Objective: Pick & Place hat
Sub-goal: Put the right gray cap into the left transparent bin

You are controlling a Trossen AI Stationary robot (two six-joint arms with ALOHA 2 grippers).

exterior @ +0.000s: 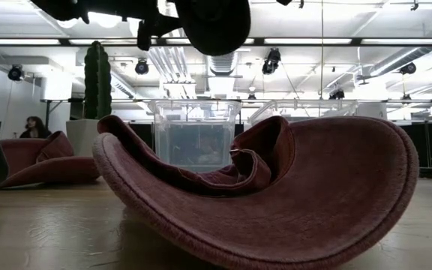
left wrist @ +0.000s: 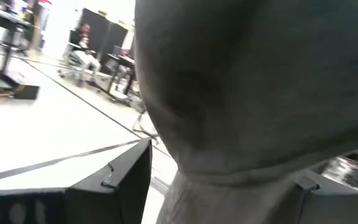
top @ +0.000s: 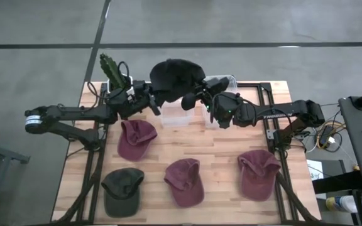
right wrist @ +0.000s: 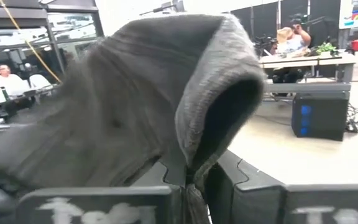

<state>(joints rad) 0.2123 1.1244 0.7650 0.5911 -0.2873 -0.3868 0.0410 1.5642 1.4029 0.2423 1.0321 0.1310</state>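
Black hat [top: 176, 76] hangs above the clear bin [top: 182, 112], raised.

A wooden worktop [top: 219, 150] with a dark metal frame stands on a grey floor [top: 43, 37]. A green cactus [top: 113, 70] in a white pot stands at the far left corner of the worktop. In the low view the cactus [exterior: 97, 79] rises beside a clear plastic bin [exterior: 194, 131]. A second clear bin [exterior: 291, 109] stands just to its right. Behind them is a large room with ceiling lamps [exterior: 273, 60]. A seated person [exterior: 31, 127] shows far at the left. In the right wrist view another person [right wrist: 294, 38] sits at a desk [right wrist: 303, 59].
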